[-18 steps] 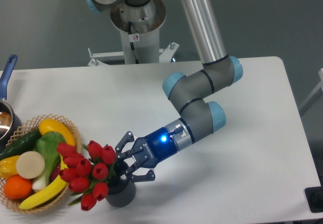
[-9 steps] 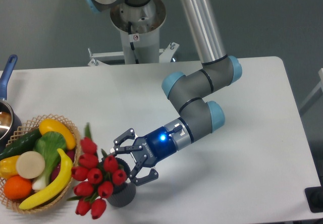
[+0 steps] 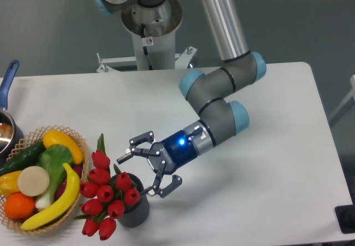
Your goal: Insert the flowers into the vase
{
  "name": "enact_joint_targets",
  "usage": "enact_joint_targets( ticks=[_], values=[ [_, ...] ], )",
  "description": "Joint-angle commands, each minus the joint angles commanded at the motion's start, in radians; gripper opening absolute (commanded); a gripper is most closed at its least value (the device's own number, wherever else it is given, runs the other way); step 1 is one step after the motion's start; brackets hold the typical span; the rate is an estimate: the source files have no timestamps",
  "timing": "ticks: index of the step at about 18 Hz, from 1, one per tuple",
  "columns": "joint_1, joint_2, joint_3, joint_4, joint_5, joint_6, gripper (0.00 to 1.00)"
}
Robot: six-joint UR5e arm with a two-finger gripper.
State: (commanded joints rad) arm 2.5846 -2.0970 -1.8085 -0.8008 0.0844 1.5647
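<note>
The flowers (image 3: 106, 193), a bunch of red tulip buds with green leaves, stand in the vase (image 3: 134, 213), a small dark grey cylinder near the table's front edge. The buds lean left over the vase's rim towards the basket. My gripper (image 3: 147, 174) hangs just up and right of the vase mouth. It is open, with its fingers (image 3: 165, 186) spread wide and nothing between them. It does not touch the flowers.
A wicker basket (image 3: 77, 146) holding a banana, orange, cucumber and other produce stands at the front left, right beside the flowers. A pot with a blue handle (image 3: 6, 80) sits at the far left edge. The robot base (image 3: 151, 30) stands behind the table.
My gripper has let go of the flowers, opened wider and shifted slightly to the right. The bunch has dropped into the vase and settled leaning left.
</note>
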Motion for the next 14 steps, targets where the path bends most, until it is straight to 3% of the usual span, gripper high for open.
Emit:
enact_joint_targets(
  ticks=[8, 14],
  values=[
    [0.141, 0.123, 0.000, -0.002, 0.038, -0.003, 1.00],
    [0.222, 0.230, 0.054, -0.002, 0.403, -0.014, 1.00]
  ],
)
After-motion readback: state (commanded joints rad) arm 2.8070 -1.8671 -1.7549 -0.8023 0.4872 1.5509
